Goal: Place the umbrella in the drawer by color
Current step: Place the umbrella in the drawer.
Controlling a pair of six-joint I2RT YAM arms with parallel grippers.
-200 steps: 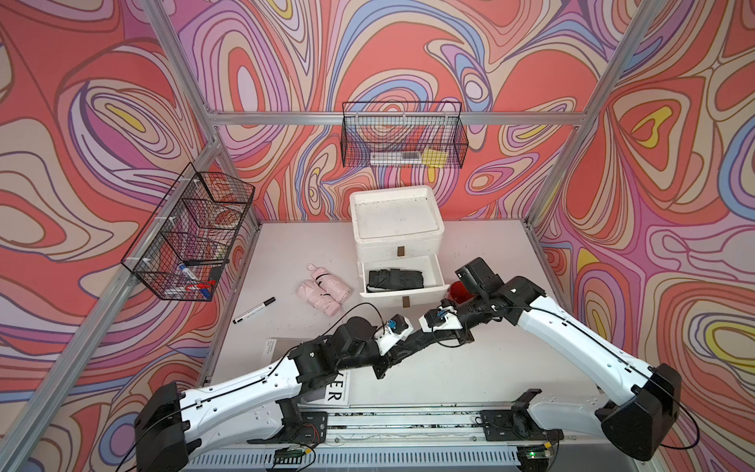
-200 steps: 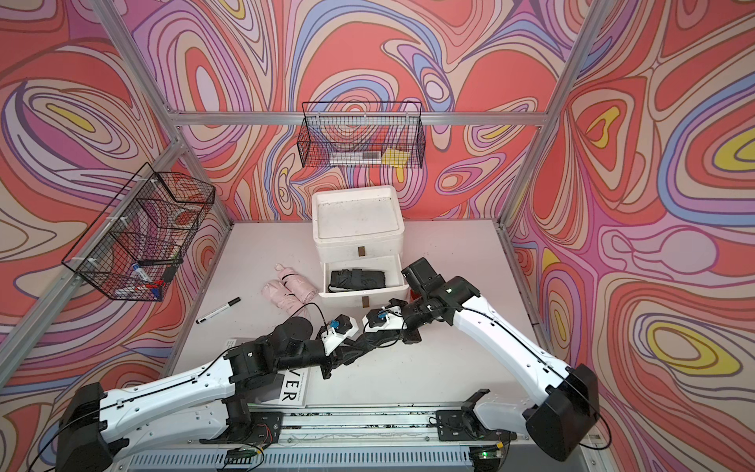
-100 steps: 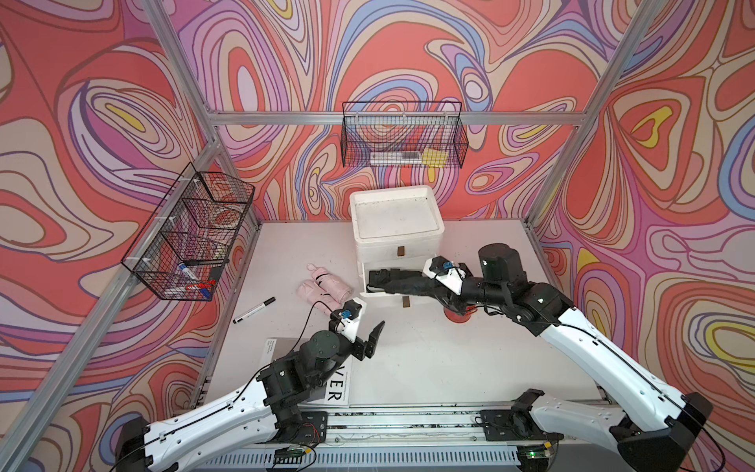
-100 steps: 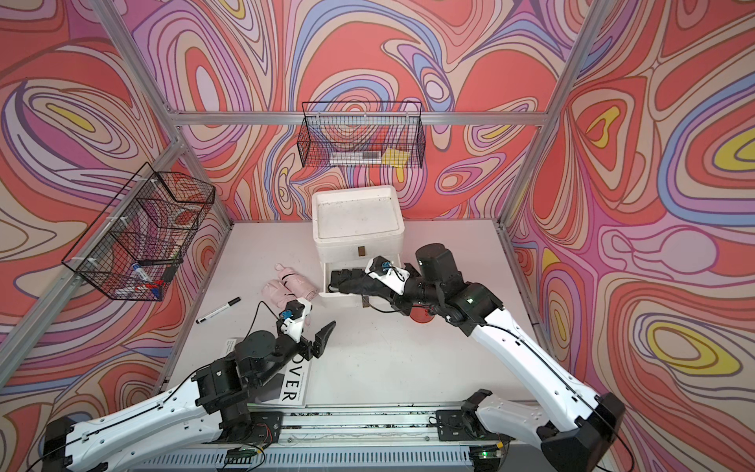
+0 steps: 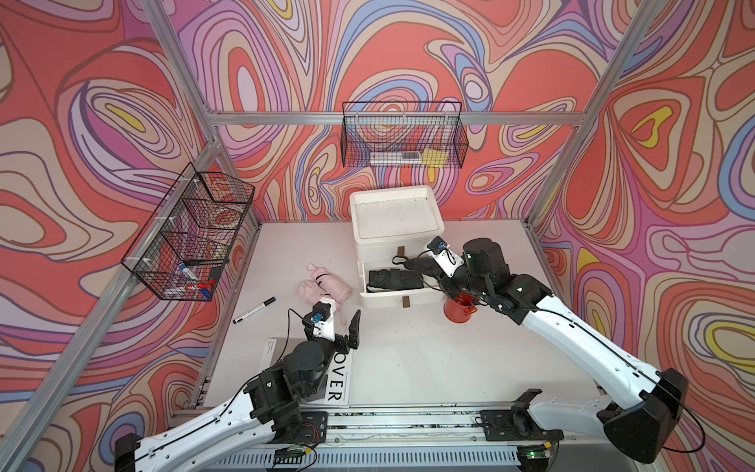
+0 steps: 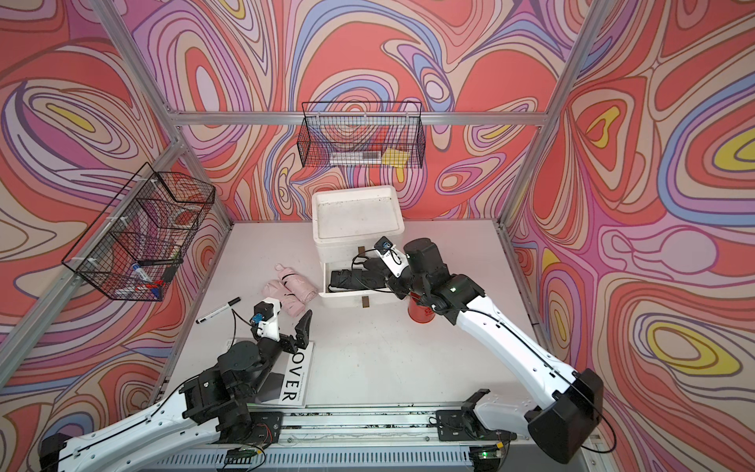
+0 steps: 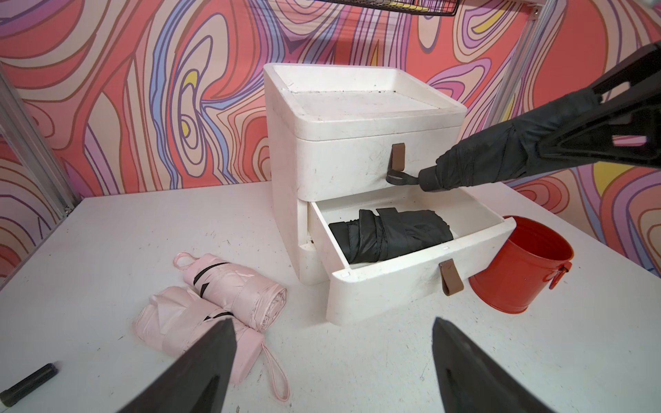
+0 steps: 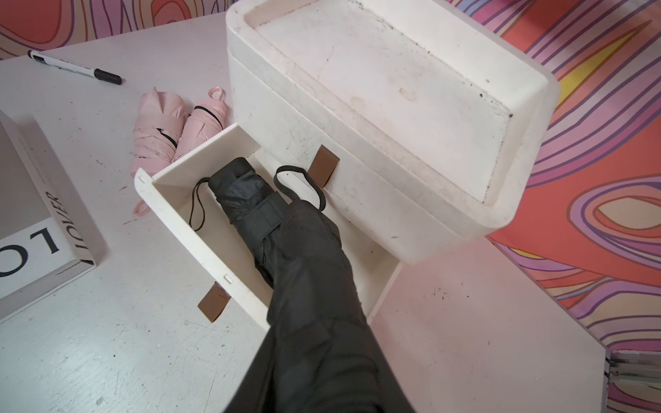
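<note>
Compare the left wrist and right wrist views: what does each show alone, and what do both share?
Only the left wrist view shows the red bucket beside the open drawer, the left gripper, jaws wide and empty, and the right gripper clamping the carried black umbrella. Only the right wrist view shows the book. Both show the white drawer unit, the stored black umbrella lying in that drawer, the carried one above it, the two pink umbrellas, and the marker.
</note>
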